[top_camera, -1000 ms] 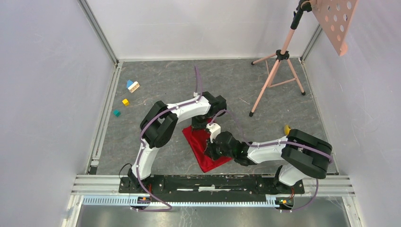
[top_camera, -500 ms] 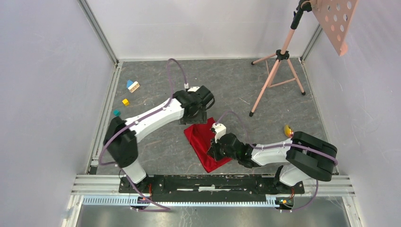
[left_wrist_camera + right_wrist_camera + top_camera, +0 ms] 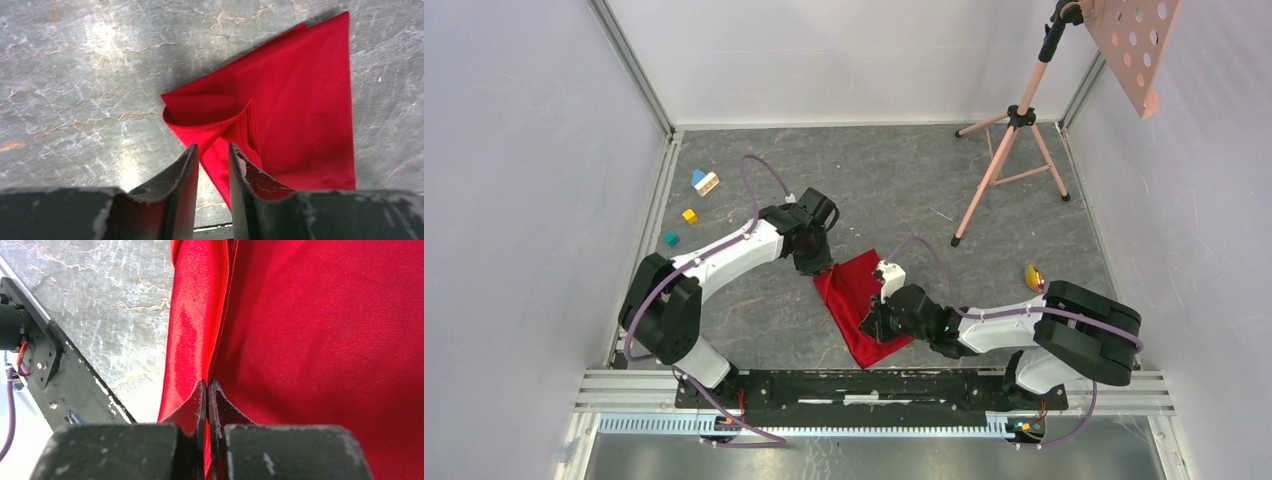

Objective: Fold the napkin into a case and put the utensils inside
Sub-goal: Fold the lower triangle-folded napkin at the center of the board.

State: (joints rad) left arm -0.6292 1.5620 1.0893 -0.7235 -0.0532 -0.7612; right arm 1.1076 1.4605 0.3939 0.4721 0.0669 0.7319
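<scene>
Napkin of plain bright red cloth point(image 3: 856, 298), partly folded into a tapering shape, lies on the grey marbled tabletop point(image 3: 924, 190) between the two arms; the folding looks unfinished. Right gripper point(image 3: 872, 322): fingers pressed together, pinching the napkin at a lengthwise fold towards its near end. Left gripper point(image 3: 817, 263): fingers slightly spread and empty, poised over the far-left corner; whether it touches the cloth cannot be told.

Risk, as judged: that corner curls up in a loose loop, so a closing left claw may catch one layer only. Pulling against the right pinch, it could then drag the fold open. The thin pinched edge might equally slip free.

Views compared: only the left wrist camera shows the curled loop and the gap between the fingers. Only the right wrist camera shows the fold seam at the pinch. Only the overhead camera shows the small yellow and red object, well apart to the right, and the small coloured toy blocks point(image 3: 694, 195) far left.
</scene>
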